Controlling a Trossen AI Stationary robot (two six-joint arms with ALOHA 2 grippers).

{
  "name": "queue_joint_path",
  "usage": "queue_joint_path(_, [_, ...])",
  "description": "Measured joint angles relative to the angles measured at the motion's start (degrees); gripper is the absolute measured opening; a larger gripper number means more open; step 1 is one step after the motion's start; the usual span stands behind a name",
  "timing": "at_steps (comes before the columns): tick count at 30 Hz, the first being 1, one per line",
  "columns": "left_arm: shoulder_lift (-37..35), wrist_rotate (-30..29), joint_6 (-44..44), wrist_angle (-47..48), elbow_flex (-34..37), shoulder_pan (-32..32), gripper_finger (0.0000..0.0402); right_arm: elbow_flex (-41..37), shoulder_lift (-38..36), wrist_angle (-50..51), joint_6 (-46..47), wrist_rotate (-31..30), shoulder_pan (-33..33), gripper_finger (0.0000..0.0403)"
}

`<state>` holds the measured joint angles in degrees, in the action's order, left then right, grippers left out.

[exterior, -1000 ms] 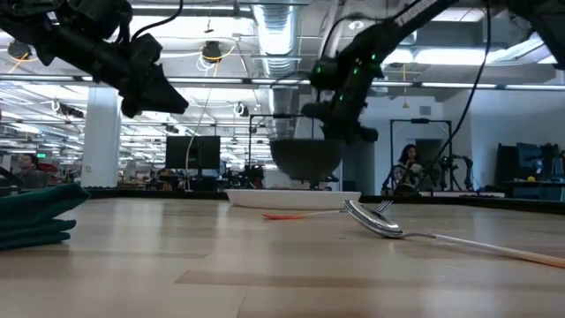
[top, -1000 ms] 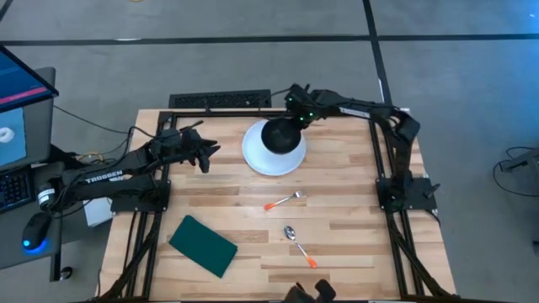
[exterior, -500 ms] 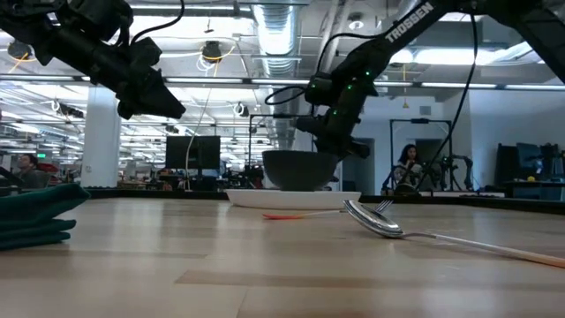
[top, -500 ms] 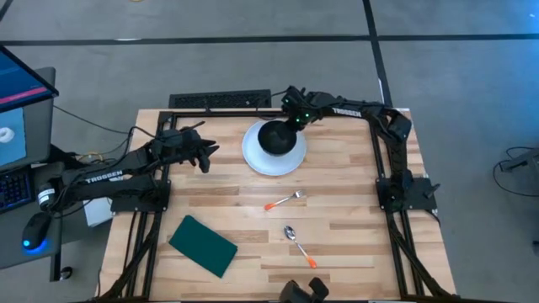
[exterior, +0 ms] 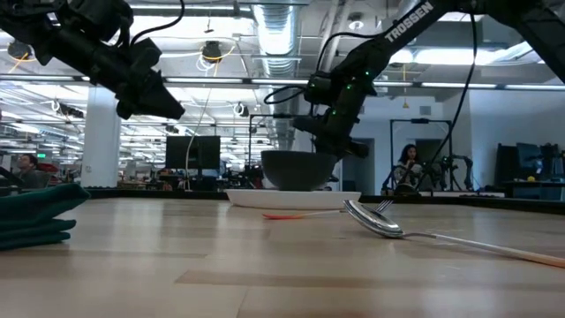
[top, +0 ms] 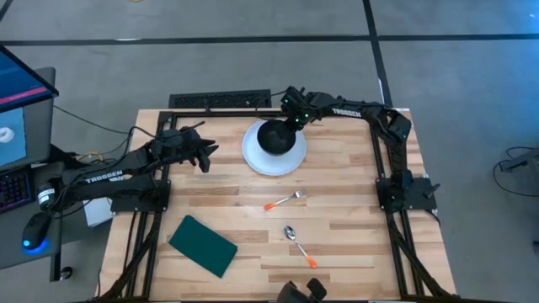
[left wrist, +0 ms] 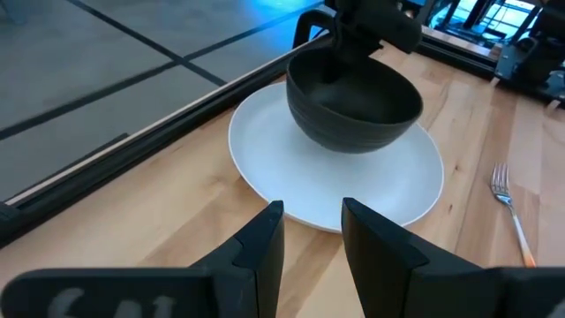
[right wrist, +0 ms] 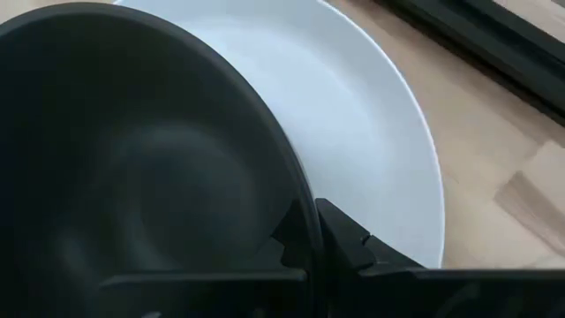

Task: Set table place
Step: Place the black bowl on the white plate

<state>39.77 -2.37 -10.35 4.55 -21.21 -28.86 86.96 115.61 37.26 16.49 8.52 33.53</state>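
White plate (top: 274, 156) sits toward the far middle of my wooden counter (top: 345, 227), and the black bowl (top: 274, 136) rests on top of it, a little toward the plate's far side. My right claw (top: 292, 123) is at the bowl's far rim, its two fingers pinched tight on the bowl's thin wall, one inside and one outside; my right wrist view shows that clamp plainly, with the plate (right wrist: 371, 132) spread pale beneath the bowl (right wrist: 141, 177). From table height the bowl (exterior: 298, 170) looks settled on the plate (exterior: 294, 198), though I cannot tell whether its full weight is down. My left claw (top: 205, 157) hangs in the air over the counter's left side, near the plate but apart from it, fingers a narrow gap apart and holding nothing; its wrist view looks across at the bowl (left wrist: 353, 102) and plate (left wrist: 265, 150). Nearer the front lie a fork (top: 285, 201) and a spoon (top: 298, 244), both with orange handles, and a dark green pad (top: 203, 244) lies at the front left.
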Motion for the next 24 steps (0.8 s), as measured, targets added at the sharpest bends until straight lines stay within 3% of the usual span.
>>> queue_joint_path(15, [0.0, 0.0, -0.3, 1.2, 0.0, 0.0, 0.0106, -0.1, 0.1, 0.6, 1.1, -2.6, -0.8, 0.0026])
queue_joint_path(24, [0.0, 0.3, -0.3, 1.3, 0.0, 0.0, 0.0106, 0.4, 5.9, -1.2, 1.5, -0.1, -0.8, 0.0026])
